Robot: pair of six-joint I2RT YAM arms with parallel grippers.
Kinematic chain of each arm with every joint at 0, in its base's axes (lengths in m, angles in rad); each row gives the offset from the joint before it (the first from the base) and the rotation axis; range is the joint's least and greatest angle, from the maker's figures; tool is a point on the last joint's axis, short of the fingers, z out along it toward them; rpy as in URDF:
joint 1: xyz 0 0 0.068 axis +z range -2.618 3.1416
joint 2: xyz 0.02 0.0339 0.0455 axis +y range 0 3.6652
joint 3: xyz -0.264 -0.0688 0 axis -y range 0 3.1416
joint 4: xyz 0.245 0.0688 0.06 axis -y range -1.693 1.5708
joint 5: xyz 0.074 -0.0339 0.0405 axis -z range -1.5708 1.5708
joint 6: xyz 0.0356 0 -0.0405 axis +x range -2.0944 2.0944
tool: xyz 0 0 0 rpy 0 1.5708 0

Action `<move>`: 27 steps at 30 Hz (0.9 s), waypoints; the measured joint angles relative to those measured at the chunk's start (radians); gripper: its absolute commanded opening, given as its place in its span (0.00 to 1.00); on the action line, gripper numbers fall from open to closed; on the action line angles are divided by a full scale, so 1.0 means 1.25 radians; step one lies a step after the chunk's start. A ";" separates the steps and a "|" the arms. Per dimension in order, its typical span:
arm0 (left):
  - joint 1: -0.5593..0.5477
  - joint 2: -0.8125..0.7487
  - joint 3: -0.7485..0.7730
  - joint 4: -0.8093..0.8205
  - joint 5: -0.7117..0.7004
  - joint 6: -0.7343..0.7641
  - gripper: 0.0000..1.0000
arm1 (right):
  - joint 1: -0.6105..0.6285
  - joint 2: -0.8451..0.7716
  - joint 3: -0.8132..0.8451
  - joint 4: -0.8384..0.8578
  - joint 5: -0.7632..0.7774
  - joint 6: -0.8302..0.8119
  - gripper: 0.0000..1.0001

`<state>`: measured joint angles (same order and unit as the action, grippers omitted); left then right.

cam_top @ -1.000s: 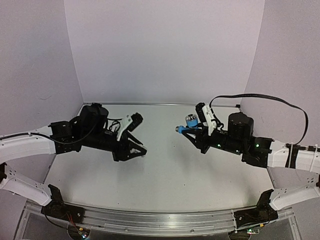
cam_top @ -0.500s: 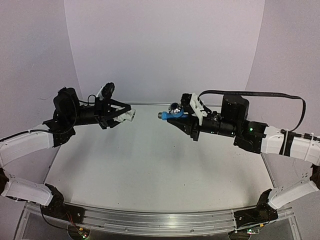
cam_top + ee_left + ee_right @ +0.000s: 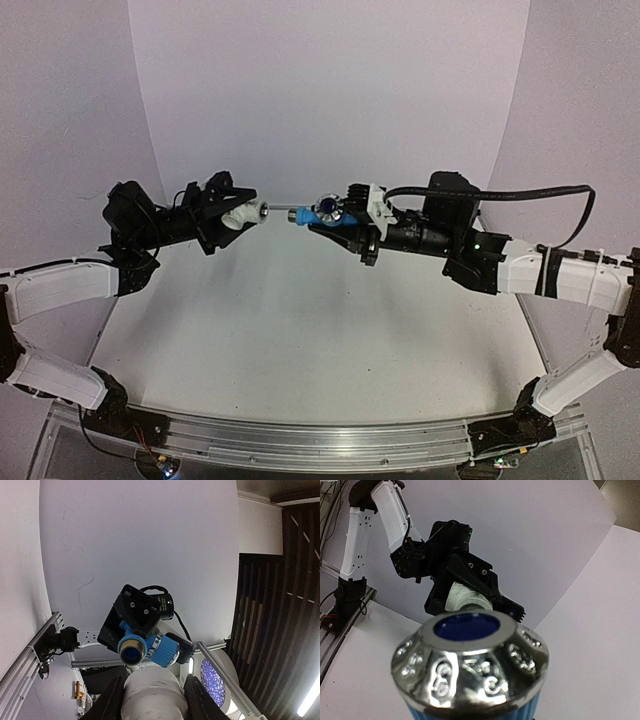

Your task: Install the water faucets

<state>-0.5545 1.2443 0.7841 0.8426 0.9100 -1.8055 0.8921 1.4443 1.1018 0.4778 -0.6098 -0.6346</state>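
Observation:
The water faucet (image 3: 318, 214), light blue with a silvery round knob, hangs in the air above the table's back. My right gripper (image 3: 337, 217) is shut on it, and its brass-rimmed threaded end points left. Facing that end across a small gap is a white cylindrical fitting (image 3: 241, 214), with my left gripper (image 3: 246, 212) shut on it. In the left wrist view the fitting (image 3: 152, 692) sits between my fingers (image 3: 112, 702), with the faucet (image 3: 147, 649) just beyond its mouth. The right wrist view is filled by the faucet's knob (image 3: 470, 667), which hides my fingers; the fitting (image 3: 465, 597) shows behind it.
The white table (image 3: 320, 340) lies well below both grippers. White backdrop walls (image 3: 330, 100) close in the back and sides. An aluminium rail (image 3: 300, 440) runs along the near edge. A black cable (image 3: 520, 192) loops off the right arm.
Both arms have risen further above the table and swung toward each other. The gap between the faucet's end and the white fitting has shrunk to a small one.

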 measured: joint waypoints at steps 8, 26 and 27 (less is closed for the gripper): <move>-0.003 -0.001 0.047 -0.217 -0.045 0.173 0.00 | 0.000 0.035 0.017 0.049 0.063 0.050 0.00; -0.335 0.366 0.234 -1.111 -0.785 0.688 0.03 | -0.017 -0.230 -0.177 -0.005 0.264 0.226 0.00; -0.340 0.376 0.234 -1.115 -0.799 0.684 0.06 | -0.017 -0.232 -0.177 -0.008 0.265 0.231 0.00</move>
<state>-0.9793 1.7142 1.0763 -0.5508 -0.0884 -0.9508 0.8711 1.1546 0.8806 0.4678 -0.2791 -0.3454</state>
